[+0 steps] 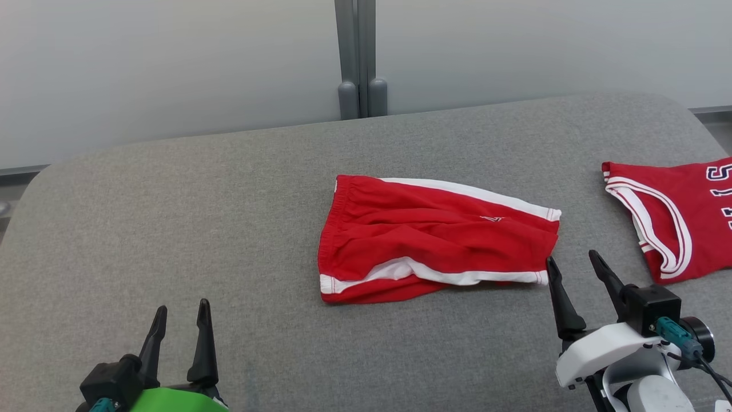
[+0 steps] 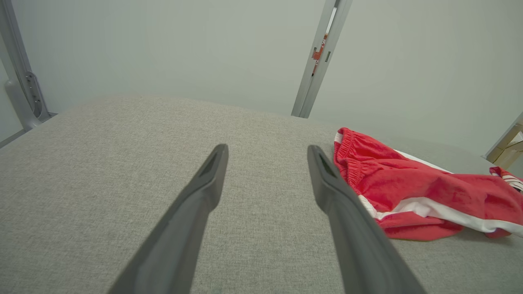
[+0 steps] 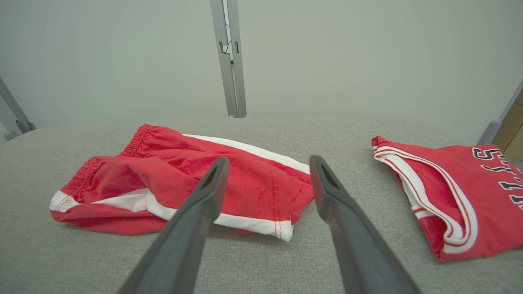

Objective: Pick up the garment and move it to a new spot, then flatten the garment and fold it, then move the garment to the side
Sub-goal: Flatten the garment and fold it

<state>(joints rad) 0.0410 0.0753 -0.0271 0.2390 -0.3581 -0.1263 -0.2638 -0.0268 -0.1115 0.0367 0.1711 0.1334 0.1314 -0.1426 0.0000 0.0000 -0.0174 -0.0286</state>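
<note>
Shorts (image 1: 434, 240) are being left rumpled on the counter (image 1: 171, 229), just beyond the right pincer (image 1: 572, 257). It and the left pincer (image 1: 183, 306) are being held wide, empty. One layer alone risks being pinched, or the jersey (image 1: 675, 217) at right being snagged.

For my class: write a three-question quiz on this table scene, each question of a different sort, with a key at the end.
1. True or false: the right end effector grips the red shorts with white side stripes.
2. Which garment lies furthest to the robot's right on the grey fabric-covered table? A) the shorts B) the red jersey with white-trimmed armhole C) neither; they overlap
3. Fill in: the left end effector has its jaws ____.
Key: 1 false; 2 B; 3 open.
</note>
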